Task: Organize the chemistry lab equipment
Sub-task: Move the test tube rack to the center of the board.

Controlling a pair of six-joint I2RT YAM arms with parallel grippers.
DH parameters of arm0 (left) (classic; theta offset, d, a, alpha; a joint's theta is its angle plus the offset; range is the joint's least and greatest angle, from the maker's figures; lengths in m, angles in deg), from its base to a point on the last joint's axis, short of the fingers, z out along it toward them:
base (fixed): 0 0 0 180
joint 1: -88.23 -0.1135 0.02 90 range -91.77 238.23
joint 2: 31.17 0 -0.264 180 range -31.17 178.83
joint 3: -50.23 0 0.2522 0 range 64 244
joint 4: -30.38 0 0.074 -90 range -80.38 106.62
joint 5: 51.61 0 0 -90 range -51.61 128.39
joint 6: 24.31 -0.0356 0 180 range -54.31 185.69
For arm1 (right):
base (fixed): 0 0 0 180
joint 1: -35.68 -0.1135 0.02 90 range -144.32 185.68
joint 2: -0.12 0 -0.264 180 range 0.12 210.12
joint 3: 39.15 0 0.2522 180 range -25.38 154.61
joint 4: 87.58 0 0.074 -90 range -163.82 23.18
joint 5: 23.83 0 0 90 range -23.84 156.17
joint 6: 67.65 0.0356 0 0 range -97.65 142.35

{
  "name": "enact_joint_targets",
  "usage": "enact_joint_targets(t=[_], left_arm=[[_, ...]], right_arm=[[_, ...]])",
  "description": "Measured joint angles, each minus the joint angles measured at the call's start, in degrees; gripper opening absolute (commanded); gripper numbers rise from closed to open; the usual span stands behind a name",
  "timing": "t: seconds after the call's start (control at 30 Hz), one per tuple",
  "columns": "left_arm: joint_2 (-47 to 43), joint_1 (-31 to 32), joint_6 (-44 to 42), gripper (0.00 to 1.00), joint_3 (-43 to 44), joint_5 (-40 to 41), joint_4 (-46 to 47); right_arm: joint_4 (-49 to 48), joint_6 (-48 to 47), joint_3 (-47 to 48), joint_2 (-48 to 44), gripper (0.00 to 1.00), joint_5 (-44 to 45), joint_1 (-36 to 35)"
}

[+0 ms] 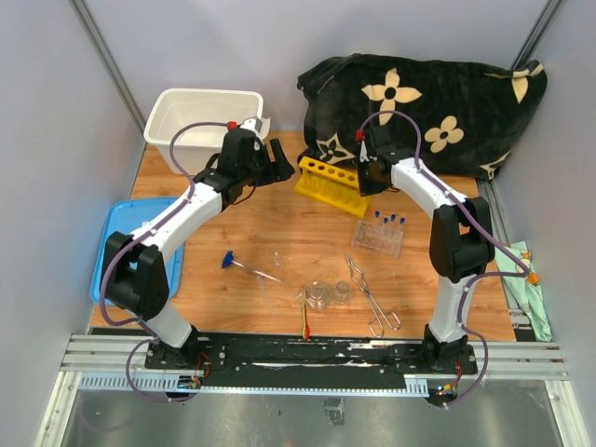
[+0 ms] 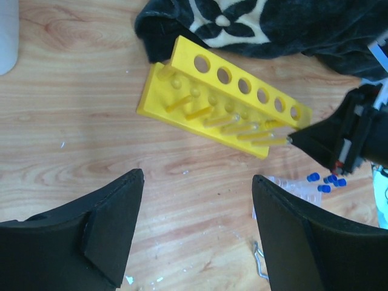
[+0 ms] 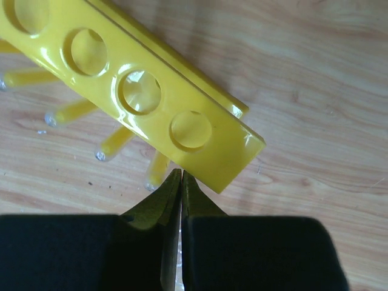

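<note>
Your right tool (image 3: pixel 180 177) is pressed together on nothing, its tips just beside a peg under the end corner of the yellow rack (image 3: pixel 182 103). That rack looks light, stiff and glossy, probably slick, so I'd pinch the thin holed plate near an end. Your right arm reaches forward, wrist tipped down at the rack's end. Your left tool (image 2: pixel 197 177) hangs spread over the worktop (image 2: pixel 79 115), to the left of the rack.

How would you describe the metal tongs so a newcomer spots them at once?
On the wooden table, look near the right arm's base. The metal tongs lie flat there, right of the small glass beakers. Only they are shiny wire with loop handles.
</note>
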Motion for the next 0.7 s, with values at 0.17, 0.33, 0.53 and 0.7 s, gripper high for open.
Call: enact_joint_targets(t=[0.17,0.33,0.53,0.7], left_arm=[[-5.4,0.0,0.5,0.76,-4.1,-0.1,0.6],[-10.7,0.0,0.8,0.76,-7.6,-0.1,0.7],[-14.5,0.0,0.8,0.75,-10.6,0.0,0.8],[-16.5,0.0,0.7,0.75,-14.3,0.1,0.8]], right_arm=[[0.0,0.0,2.4,2.1,0.03,2.1,0.5],[-0.2,-0.3,3.7,3.9,0.03,4.3,0.7],[0.0,-0.7,3.7,3.8,0.03,5.8,0.7],[0.0,-2.1,3.7,0.4,0.04,6.7,0.5]])
